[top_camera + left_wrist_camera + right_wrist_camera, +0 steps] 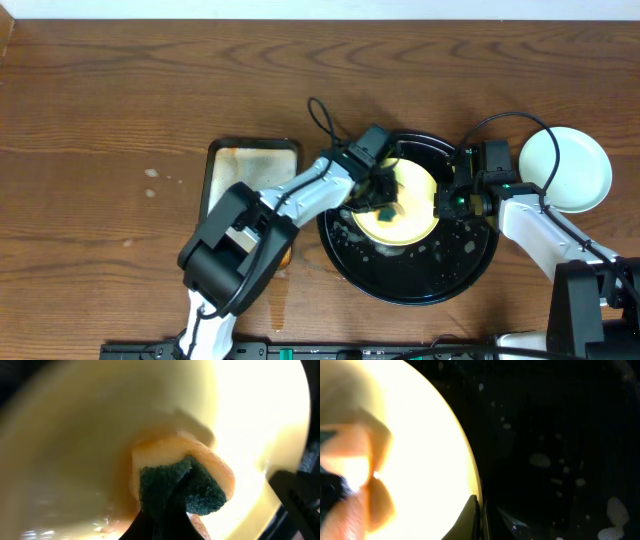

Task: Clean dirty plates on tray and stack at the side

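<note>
The yellow plate is being pinched at its right rim by the narrowly closed right jaws, while the left jaws are clamping a green-faced sponge against its face; it is lying in the black tray, a pale plate sitting beside it on the table

1. Upper left: open tabletop, room to pass.
2. Centre: left arm and right arm crowd the tray and yellow plate.
3. Mint plate blocks the right; metal pan blocks left of centre.
</note>
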Controlling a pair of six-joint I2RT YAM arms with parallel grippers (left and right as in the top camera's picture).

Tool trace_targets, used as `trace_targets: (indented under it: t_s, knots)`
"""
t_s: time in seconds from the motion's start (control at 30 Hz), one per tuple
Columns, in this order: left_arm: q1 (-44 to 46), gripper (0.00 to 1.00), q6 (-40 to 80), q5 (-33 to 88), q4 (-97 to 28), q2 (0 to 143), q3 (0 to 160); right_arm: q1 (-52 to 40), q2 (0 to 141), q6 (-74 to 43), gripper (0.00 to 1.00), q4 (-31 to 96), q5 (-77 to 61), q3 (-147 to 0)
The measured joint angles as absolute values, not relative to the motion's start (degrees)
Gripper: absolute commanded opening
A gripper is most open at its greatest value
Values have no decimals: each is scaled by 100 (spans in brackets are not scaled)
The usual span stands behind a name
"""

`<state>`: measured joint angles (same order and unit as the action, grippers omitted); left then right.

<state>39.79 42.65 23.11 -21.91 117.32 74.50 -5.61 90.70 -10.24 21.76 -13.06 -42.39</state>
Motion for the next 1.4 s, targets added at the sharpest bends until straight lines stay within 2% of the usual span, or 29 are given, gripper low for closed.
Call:
trace_targets:
  t_s: [0.17, 0.5, 0.73, 0.93, 1.17, 1.4]
  knots:
    - [3909, 8, 4104, 1837, -2860, 11721, 7675, -561, 9070, -1026, 1, 2196, -1302, -4239]
    - [3920, 8, 3758, 552, -4971, 11917, 8901, -600, 9070, -1028, 1, 2263, -1282, -4257]
    - [3771, 8, 3704, -113, -5387, 11808, 9157, -609, 9065, -1028, 1, 2268, -1229, -4259]
    - [3627, 8, 3667, -213, -5765, 10989, 9155, -624, 8744, -1000, 1, 2381, -902, -4224]
    - [2576, 8, 3594, -539, -6707, 9878, 9159, -803, 7629, -827, 1, 2364, -200, -4222]
    - [1708, 8, 3262, -659, -6687, 9664, 8562, -1409, 7026, -805, 3, 2655, 395, -4228]
